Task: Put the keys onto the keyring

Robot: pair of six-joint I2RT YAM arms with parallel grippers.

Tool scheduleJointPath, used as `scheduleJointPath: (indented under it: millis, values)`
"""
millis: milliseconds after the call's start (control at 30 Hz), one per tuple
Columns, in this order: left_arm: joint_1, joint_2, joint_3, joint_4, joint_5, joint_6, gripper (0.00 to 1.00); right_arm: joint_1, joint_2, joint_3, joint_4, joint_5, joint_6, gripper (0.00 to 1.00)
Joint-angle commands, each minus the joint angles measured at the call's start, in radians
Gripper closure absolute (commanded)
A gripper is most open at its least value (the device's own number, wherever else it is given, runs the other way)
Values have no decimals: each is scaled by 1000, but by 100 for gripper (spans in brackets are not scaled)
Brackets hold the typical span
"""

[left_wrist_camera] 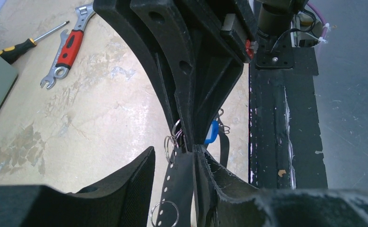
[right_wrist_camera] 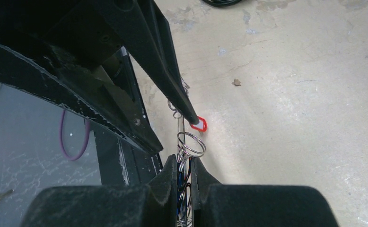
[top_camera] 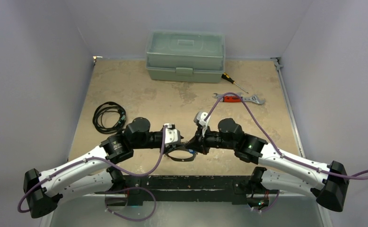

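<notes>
- Left wrist view shows the left gripper [left_wrist_camera: 173, 153] meeting the right gripper [left_wrist_camera: 190, 136] tip to tip. Both are high over the near part of the beige stone-patterned table [left_wrist_camera: 101, 109], just beside the black mounting strip [left_wrist_camera: 286, 132] along its edge.
- The right gripper's jaws are pinched together on the large thin silver wire keyring [right_wrist_camera: 187, 146]. Its wire and small split rings run straight out from those pads toward the left gripper, so its long axis lies along the line between the two arms.
- The left gripper's jaws stand narrowly apart, straddling that bundle. A dark perforated strip [left_wrist_camera: 175, 182] lies against one pad with a gap on the other side, so as far as I can see nothing is clamped.
- The key with the red plastic tag [right_wrist_camera: 199, 124] touches the tip of one left finger, just beside the ring wire. Its metal blade is hidden.
- The key with the blue plastic tag [left_wrist_camera: 212, 132] sits just beside the right gripper's tips, on the table-edge side.
- My judgement is that the next move depends on the small offset between the red tag and the wire. The left arm is the nearer one to close it.
- There is open room toward the far side. The red-handled silver wrench [left_wrist_camera: 68, 47] and the yellow-and-black screwdriver [left_wrist_camera: 16, 49] lie well apart. Toward the edge the space is tight.
</notes>
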Motion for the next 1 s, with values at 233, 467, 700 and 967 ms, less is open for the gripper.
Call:
scheduleJointPath:
  millis: [233, 467, 700, 967]
  values:
    - [0, 25, 37, 10, 29, 55, 70, 25, -11, 57, 35, -29, -12, 100]
    - [0, 33, 36, -7, 26, 61, 71, 34, -14, 57, 34, -29, -13, 100]
    - [0, 30, 30, -20, 25, 76, 72, 41, -19, 59, 33, -30, -15, 100]
    - [0, 37, 28, -18, 16, 75, 86, 48, -23, 56, 37, -35, -16, 100]
